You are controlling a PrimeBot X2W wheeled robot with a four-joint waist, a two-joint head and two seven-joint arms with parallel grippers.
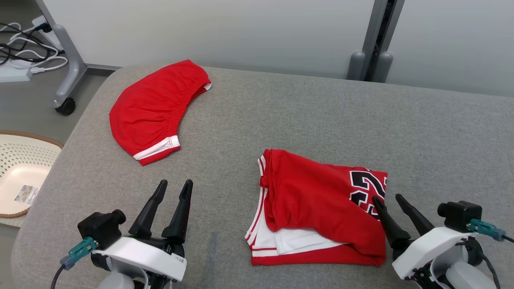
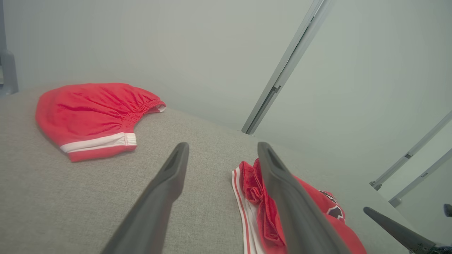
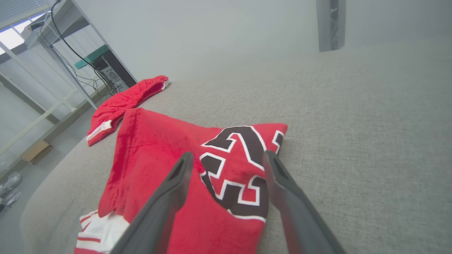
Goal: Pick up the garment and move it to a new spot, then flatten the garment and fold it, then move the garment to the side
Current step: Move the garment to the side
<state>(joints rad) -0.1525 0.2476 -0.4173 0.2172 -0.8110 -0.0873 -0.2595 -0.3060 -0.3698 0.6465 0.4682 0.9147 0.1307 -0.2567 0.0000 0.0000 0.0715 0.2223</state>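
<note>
The garment (image 1: 317, 204) is a red jersey with white trim and a black number, lying folded on the grey cushioned surface (image 1: 321, 120) at centre right. It also shows in the left wrist view (image 2: 268, 208) and the right wrist view (image 3: 183, 158). My right gripper (image 1: 389, 199) is open at the jersey's right edge, with its fingers above the printed number (image 3: 240, 165) and nothing between them. My left gripper (image 1: 174, 184) is open over bare fabric to the left of the jersey, empty.
Folded red shorts (image 1: 154, 112) with a white stripe lie at the far left of the surface. A pale perforated basket (image 1: 24, 172) sits on the floor past the left edge. Cables (image 1: 24, 48) and a wheeled stand leg (image 1: 66, 72) are beyond.
</note>
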